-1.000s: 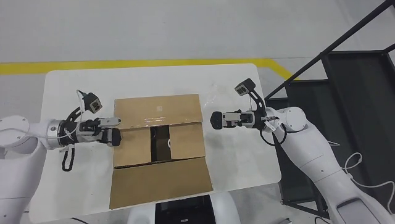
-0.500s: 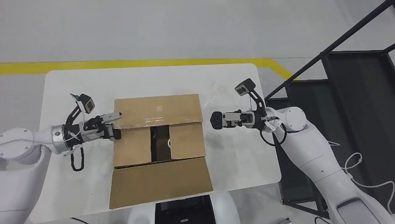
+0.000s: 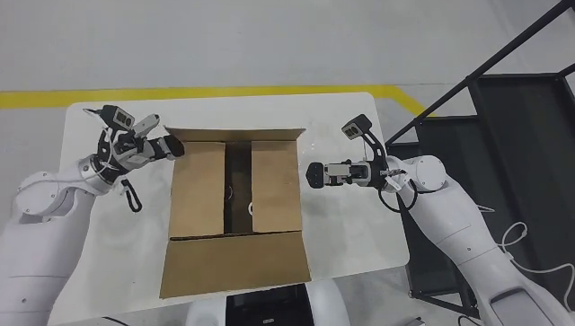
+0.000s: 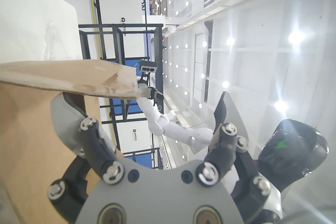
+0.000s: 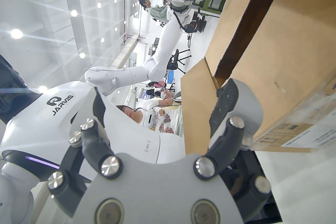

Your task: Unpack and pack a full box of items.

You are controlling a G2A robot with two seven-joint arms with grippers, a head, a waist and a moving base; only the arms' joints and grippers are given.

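Top view: the cardboard box (image 3: 274,187) stands on the white bench (image 3: 341,124) between the two claws. The left claw (image 3: 172,146), its fingers spread apart, is at the box's far corner, with the upright far flap (image 3: 235,135) just beside one finger. The right claw (image 3: 313,174), also spread apart, hangs just beside the box's opposite side. The near flap (image 3: 234,263) lies folded outward.
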